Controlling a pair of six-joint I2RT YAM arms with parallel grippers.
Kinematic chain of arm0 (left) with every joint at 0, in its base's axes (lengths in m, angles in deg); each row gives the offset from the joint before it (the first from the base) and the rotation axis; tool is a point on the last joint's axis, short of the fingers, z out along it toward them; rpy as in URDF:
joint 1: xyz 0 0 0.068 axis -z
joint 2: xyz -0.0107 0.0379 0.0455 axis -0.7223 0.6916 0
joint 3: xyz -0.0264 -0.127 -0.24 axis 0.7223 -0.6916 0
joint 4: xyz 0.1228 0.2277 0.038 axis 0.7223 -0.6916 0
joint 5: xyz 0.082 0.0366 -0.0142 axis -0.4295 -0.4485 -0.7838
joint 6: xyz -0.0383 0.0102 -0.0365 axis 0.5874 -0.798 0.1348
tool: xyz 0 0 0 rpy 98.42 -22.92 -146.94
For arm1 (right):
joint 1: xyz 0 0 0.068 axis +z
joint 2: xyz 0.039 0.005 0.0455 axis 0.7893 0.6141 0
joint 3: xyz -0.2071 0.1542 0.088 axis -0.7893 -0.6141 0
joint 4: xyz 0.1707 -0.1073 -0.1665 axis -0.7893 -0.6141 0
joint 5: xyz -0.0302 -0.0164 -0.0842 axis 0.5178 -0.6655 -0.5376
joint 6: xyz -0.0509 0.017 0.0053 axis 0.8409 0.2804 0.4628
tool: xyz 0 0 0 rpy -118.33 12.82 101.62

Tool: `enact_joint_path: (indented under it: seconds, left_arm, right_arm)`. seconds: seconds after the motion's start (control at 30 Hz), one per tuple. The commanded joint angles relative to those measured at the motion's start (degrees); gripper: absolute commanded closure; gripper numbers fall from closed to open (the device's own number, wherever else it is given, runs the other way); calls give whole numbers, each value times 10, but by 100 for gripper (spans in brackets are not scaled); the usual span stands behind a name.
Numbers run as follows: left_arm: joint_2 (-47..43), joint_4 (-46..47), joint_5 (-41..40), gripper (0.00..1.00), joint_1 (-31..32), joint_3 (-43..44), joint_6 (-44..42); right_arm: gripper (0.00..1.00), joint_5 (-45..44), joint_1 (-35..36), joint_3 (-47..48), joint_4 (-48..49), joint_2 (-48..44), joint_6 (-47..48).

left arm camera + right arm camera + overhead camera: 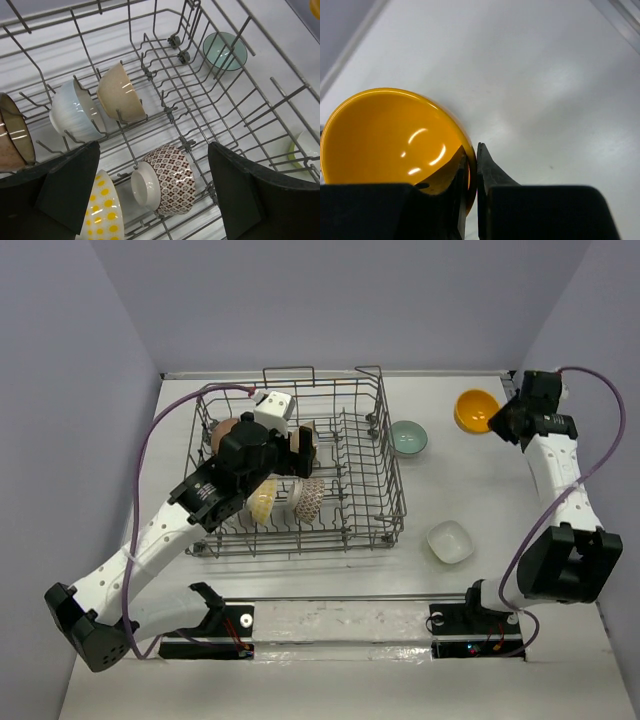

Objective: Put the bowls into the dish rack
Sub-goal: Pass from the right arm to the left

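Observation:
The grey wire dish rack (392,490) stands at the left of the table. My left gripper (298,452) hangs open over it, holding nothing. In the left wrist view the gripper (154,150) is above a brown-patterned bowl (175,180) lying on its side, next to a yellow-dotted bowl (102,210). Behind them stand a beige bowl (120,92), a white ribbed bowl (75,110) and a brown bowl (12,132). At the far right my right gripper (497,420) is shut on the rim of the orange-yellow bowl (474,410). One finger (455,175) is inside the bowl (385,135) and one is outside.
A pale teal bowl (408,438) sits on the table just right of the rack's far corner. A squarish white bowl (450,541) lies nearer, right of the rack's front corner. The back wall is close behind the orange-yellow bowl.

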Motion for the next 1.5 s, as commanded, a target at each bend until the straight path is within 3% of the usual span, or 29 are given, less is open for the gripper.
enact_joint_path:
  seconds: [0.0, 0.27, 0.47, 0.7, 0.83, 0.97, 1.47]
  left_arm:
    - [-5, -14, -45, 2, 31, 90, -42]
    - [41, -89, -175, 2, 121, 199, -85]
    - [71, -118, -227, 2, 177, 277, -113]
    - [92, -148, -276, 2, 249, 295, -161]
    - [121, -173, -340, 2, 303, 294, -181]
    - [131, -200, -342, 2, 349, 272, -187]
    - [148, -214, -332, 1, 373, 242, -204]
  right_arm:
    - [99, -4, 95, 154, -90, -9, 28]
    - [99, -86, 249, 468, -278, 99, 63]
    - [99, -158, 366, 745, -419, 259, 86]
    - [99, -191, 462, 588, -376, 230, 89]
    - [99, -213, 519, 600, -385, 236, 93]
    - [99, -224, 566, 606, -397, 254, 103]
    - [99, -181, 591, 492, -358, 139, 128]
